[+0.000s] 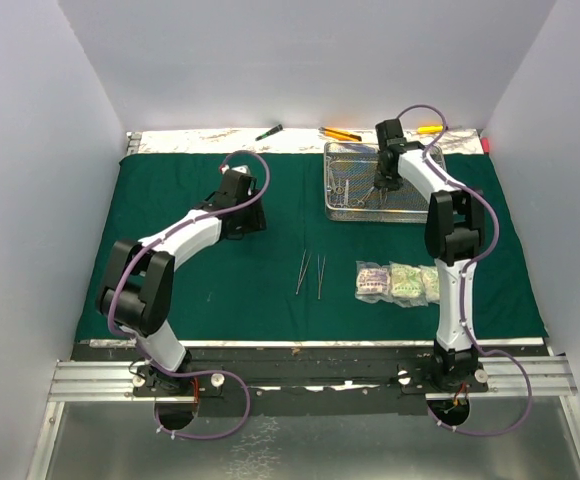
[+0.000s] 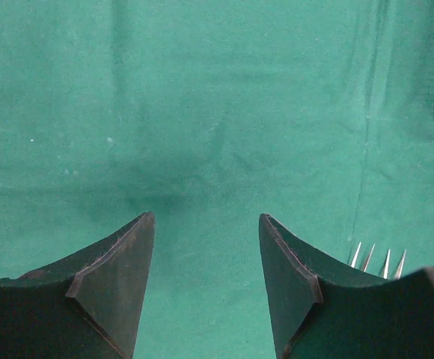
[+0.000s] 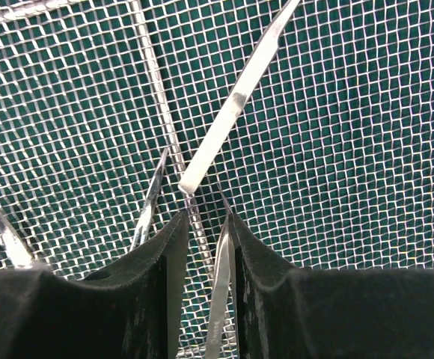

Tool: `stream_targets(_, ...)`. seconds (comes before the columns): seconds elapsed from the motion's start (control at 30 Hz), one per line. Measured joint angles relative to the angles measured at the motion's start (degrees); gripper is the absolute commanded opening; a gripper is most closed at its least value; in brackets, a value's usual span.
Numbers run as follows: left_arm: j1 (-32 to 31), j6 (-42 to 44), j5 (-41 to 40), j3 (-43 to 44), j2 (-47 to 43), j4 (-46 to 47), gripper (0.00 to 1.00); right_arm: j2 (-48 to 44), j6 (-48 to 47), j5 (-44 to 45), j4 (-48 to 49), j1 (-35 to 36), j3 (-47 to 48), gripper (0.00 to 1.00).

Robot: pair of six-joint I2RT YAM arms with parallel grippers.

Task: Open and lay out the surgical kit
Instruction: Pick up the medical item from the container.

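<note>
under your right gripper (image 3: 206,215) the rectangular silver wire-mesh tray (image 3: 352,149) fills the wrist view, and the dark green cloth wrap (image 1: 250,300) shows through its mesh. you have this gripper's jaws drawn close, with only a narrow gap left. a thin steel blade (image 3: 217,292) stands in that gap, lying along the inner face of the finger (image 3: 277,292) on the right of the view. a sliver of space shows on the blade's other side, so you cannot tell whether it is clamped or merely sits between the jaws. just ahead of the fingertips a flat pale steel strip (image 3: 236,105) begins and runs away to the upper right across the mesh. just to the left of the tips you see the pointed end of a small steel clamp (image 3: 153,187), also in the tray.

from above, the right gripper (image 1: 380,188) hangs inside the tray, which sits on the far right part of the spread cloth. nearer the bases than that gripper, three small clear packets (image 1: 406,282) lie in a row on the cloth, touching one another. to their left lie two thin steel tweezers (image 1: 320,277), side by side.

your left gripper (image 2: 206,217) hovers over bare cloth with its jaws spread wide and nothing between them. the tweezers' tips (image 2: 385,263) peek out just beyond its right-hand finger, and a bit of the tray's mesh shows at the far right edge of that view.
</note>
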Motion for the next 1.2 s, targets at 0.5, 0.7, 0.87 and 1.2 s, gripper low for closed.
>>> stream_targets(0.5,0.00,1.95,0.20,4.00,2.80,0.20,0.59,0.63,-0.63,0.81,-0.57,-1.42,-0.90,0.30)
stream_targets(0.7,0.00,2.16,0.44,5.03,3.43,0.26,0.59,0.57,-1.25,-0.92,0.70,-1.84,-1.64,0.20)
stream_targets(0.87,0.00,2.62,0.61,5.92,3.43,0.31,0.59,-0.52,-3.28,-2.62,3.30,-1.84,-3.85,0.01)
stream_targets(1.2,0.00,4.13,1.53,10.69,3.93,-0.02,0.59,-5.42,-3.67,1.27,4.70,-2.14,-7.78,0.01)
